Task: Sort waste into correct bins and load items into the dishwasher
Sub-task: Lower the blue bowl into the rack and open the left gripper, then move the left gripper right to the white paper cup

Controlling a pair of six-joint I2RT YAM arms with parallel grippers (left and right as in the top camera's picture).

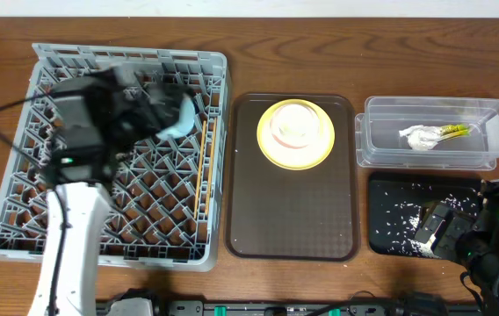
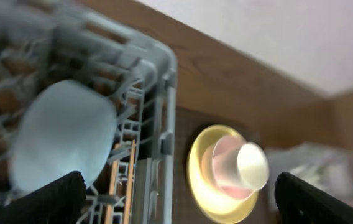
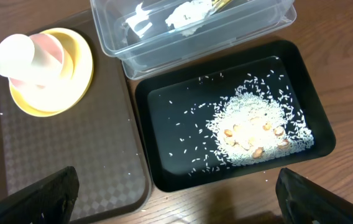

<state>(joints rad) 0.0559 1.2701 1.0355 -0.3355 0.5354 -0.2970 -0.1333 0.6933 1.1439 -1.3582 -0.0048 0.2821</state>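
The white bowl with the light-blue outside [image 1: 182,118] lies in the grey dishwasher rack [image 1: 144,219], and my left gripper [image 1: 163,112] hovers open right beside it. Two chopsticks [image 1: 206,167] lie along the rack's right side. In the left wrist view the bowl [image 2: 64,140] sits just above the left finger. The yellow plate [image 1: 295,133] holds the cream bowl [image 3: 30,56] on the brown tray. The napkin [image 1: 420,138] and the wrapper [image 1: 452,131] are in the clear tub [image 1: 368,151]. Crumbs [image 3: 257,130] lie in the black tray [image 1: 462,195]. My right gripper [image 1: 438,230] is open and empty over the tray's front edge.
The brown serving tray [image 1: 289,211] lies between the rack and the two bins. A few crumbs dot its surface near the black tray. The black tray's front edge shows under my right gripper. A cable runs from the left arm across the rack's left side.
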